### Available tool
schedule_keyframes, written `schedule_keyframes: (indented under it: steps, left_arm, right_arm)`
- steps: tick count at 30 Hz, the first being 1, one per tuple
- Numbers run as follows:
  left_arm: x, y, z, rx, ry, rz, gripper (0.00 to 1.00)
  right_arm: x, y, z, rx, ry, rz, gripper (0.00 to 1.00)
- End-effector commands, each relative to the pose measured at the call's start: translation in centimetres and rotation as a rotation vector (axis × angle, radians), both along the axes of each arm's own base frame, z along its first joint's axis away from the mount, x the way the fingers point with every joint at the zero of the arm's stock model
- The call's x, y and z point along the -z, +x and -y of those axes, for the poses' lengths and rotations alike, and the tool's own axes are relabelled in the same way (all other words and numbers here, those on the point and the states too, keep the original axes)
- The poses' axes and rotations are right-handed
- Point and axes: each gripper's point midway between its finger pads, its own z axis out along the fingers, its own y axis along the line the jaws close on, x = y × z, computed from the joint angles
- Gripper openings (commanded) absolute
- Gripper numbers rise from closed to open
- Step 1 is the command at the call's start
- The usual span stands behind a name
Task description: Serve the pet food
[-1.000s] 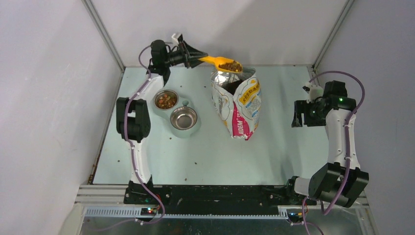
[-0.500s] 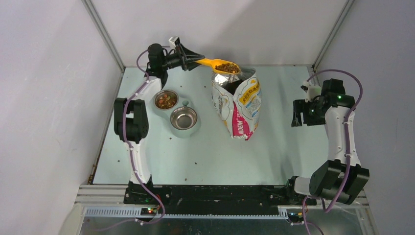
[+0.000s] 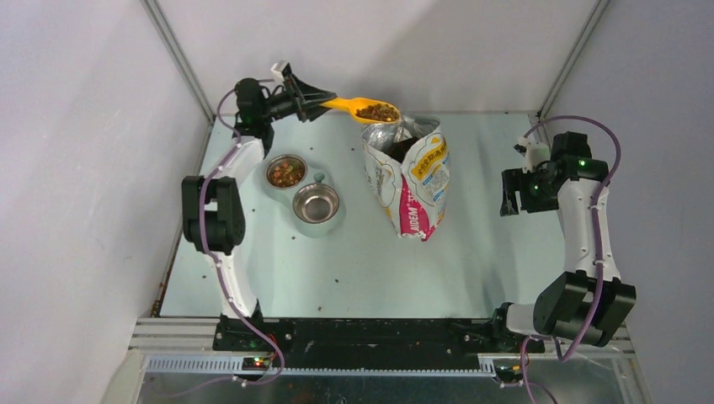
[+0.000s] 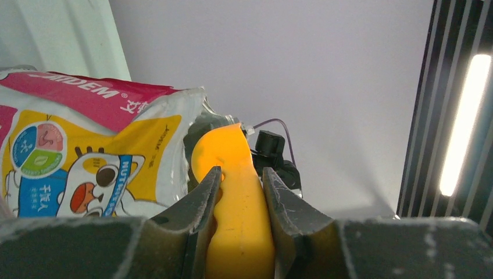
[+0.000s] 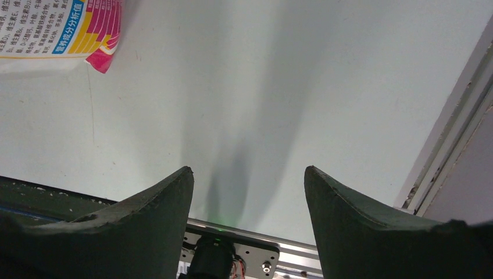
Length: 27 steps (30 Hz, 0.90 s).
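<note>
Left claw point(image 3: 313, 103) is clamped on the handle of the orange plastic scoop point(image 3: 358, 108); in the wrist view both dark fingers point(image 4: 200, 200) press against the smooth handle.

The scoop's long axis runs left to right at the far side of the table point(image 3: 471, 252). The handle is on the left and the cup points right, held level.

Pet food point(image 3: 376, 110): small lumpy brown pieces with reddish bits fill the cup. It hangs in the air just over the far left rim of the open bag point(image 3: 408, 172), which is glossy, crinkled and standing upright.

More of the same pieces lie in the far round steel bowl point(image 3: 286, 172). The near bowl point(image 3: 316, 203) shows bare shiny metal.

Right claw point(image 3: 508, 202) is spread wide and holds nothing. It hangs above the table, right of the bag.
</note>
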Motion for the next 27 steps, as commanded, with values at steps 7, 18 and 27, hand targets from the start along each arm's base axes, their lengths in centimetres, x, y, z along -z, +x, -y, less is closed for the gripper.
schedule_keyframes:
  steps: [7, 18, 27]
  left_arm:
    - [-3.8, -4.2, -8.7, -0.141, 0.045, 0.109, 0.00]
    - [-1.2, -6.8, -16.4, -0.320, 0.089, 0.059, 0.00]
    - [3.9, -9.5, -20.2, -0.416, 0.104, -0.023, 0.00]
  right_arm:
    - [-1.0, 1.7, 0.0, -0.091, -0.010, 0.058, 0.73]
    - [-0.7, 2.6, -0.8, -0.098, 0.043, 0.064, 0.73]
    - [-1.9, 3.1, -0.3, -0.366, -0.075, 0.188, 0.74]
